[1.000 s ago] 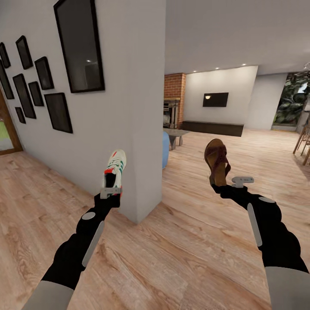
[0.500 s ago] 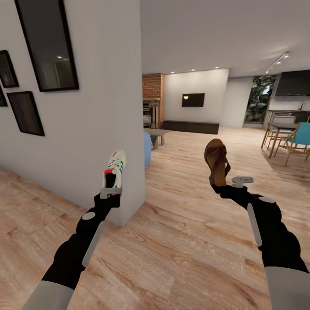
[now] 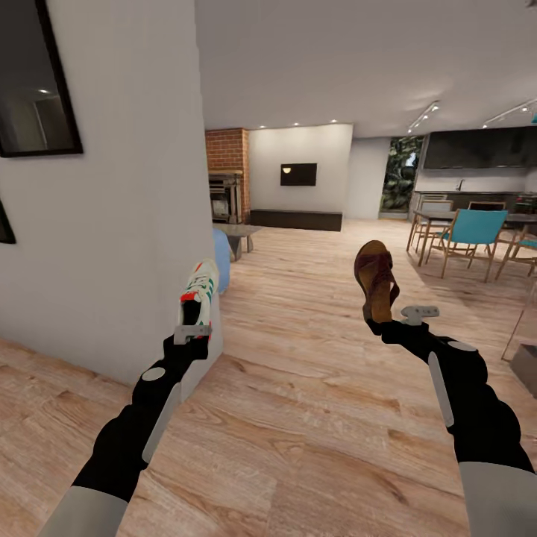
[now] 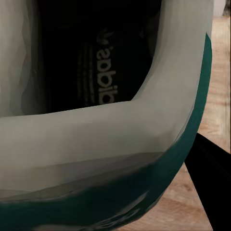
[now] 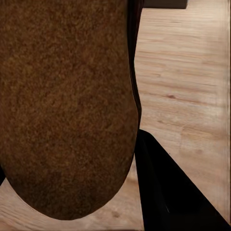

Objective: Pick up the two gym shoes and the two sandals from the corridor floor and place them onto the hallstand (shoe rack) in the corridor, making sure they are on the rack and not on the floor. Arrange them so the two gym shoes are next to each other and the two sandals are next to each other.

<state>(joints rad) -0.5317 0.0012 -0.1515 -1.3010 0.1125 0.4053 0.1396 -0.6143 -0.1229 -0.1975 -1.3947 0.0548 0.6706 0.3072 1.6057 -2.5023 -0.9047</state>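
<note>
The left tool [image 3: 192, 329] is clamped on the heel end of a gym shoe [image 3: 199, 289], which stands toe-up above the wrist; in the left wrist view the shoe's white collar and green trim [image 4: 120, 159] press close to the lens, with the dark printed insole behind. The right tool [image 3: 388, 322] grips a sandal [image 3: 375, 277] by its heel, also upright, and its tan sole [image 5: 67, 106] faces the right wrist camera.

Beyond the arms lies the wood plank floor [image 3: 298, 418], with a white wall corner [image 3: 149, 224] just beside the left shoe. Further off are a brick fireplace [image 3: 224, 175], a wall-mounted screen [image 3: 298, 174] and teal dining chairs [image 3: 470, 231]. The hallstand does not appear among these.

The step in hand looks like transit with both shoes carried. To do it well, keep both grips firm and the arms steady while the base turns, give the wall corner a wide berth on the left side, and bring the rack into sight before lowering either arm.
</note>
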